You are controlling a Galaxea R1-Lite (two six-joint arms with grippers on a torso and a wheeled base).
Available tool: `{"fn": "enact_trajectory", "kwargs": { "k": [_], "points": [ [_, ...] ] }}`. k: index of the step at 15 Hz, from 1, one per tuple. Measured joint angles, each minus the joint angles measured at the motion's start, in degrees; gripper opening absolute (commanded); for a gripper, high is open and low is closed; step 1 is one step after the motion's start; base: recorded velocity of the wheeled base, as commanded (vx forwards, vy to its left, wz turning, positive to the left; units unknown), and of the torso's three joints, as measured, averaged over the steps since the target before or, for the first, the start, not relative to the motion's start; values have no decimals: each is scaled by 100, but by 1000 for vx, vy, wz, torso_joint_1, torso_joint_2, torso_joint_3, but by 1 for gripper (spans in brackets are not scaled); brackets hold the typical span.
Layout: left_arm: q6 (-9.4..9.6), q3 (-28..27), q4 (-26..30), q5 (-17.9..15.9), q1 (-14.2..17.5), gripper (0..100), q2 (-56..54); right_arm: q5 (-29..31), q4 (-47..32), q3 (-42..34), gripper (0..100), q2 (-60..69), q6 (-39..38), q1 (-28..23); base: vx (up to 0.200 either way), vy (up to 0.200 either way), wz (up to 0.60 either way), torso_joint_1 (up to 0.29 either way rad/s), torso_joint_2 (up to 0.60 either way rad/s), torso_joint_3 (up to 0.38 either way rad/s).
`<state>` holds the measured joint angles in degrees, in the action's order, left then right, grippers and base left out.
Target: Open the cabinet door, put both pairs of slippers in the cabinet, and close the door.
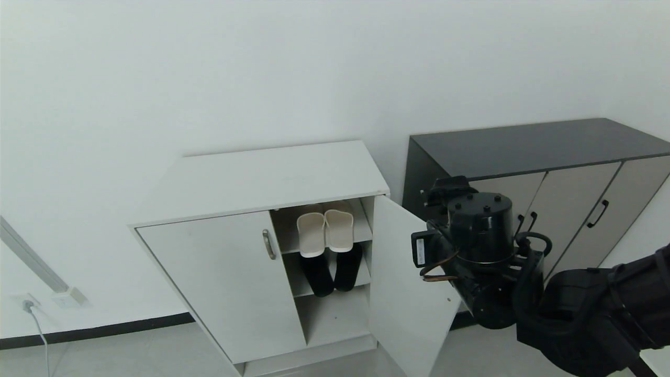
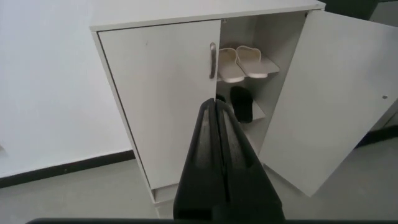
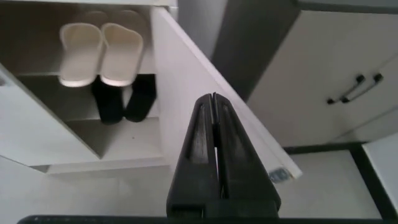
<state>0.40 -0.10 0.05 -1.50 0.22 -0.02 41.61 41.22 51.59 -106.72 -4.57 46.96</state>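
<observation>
Closing looks like the step in hand. Both pairs already sit inside the white cabinet (image 1: 261, 178). The white slippers (image 1: 324, 230) lie side by side on its upper shelf, and the black slippers (image 1: 332, 272) stand on the shelf just below, heels pointing out. The cabinet's left door (image 1: 220, 283) is shut, its metal handle (image 1: 268, 244) at the inner edge. The right door (image 1: 408, 293) is swung wide, away from the cabinet front and toward the dark cabinet (image 1: 523, 141) beside it.

The right gripper (image 3: 214, 99) hangs by the open door's top edge, on the side facing away from the cabinet. Its fingers are pressed together with nothing between them. I cannot tell whether it touches the panel. The left gripper (image 2: 216, 102) is out in front of the cabinet and well apart from it, aimed at the closed door's handle edge. It is likewise clenched and empty.

By my judgement the next move belongs to the right arm. It should press the closed fingers against the door's outer face, near the free edge, and sweep the door along its arc until it meets the cabinet front. The push must follow the hinge's swing, or the fingers may slide off the smooth panel. The slipper heels look close to the shelf fronts, so the door could catch them.
</observation>
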Motion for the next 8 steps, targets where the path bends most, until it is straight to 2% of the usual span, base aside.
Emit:
{"fn": "enact_trajectory", "kwargs": {
  "k": [4,8],
  "points": [
    [2,0,5,0,0,0,0,-112,39,44,0,54,-18,-82,0,0,0,0,0,0],
    [-5,0,5,0,-4,0,0,-145,27,130,0,66,-24,-286,-200,0,0,2,0,1]
  ]
}}
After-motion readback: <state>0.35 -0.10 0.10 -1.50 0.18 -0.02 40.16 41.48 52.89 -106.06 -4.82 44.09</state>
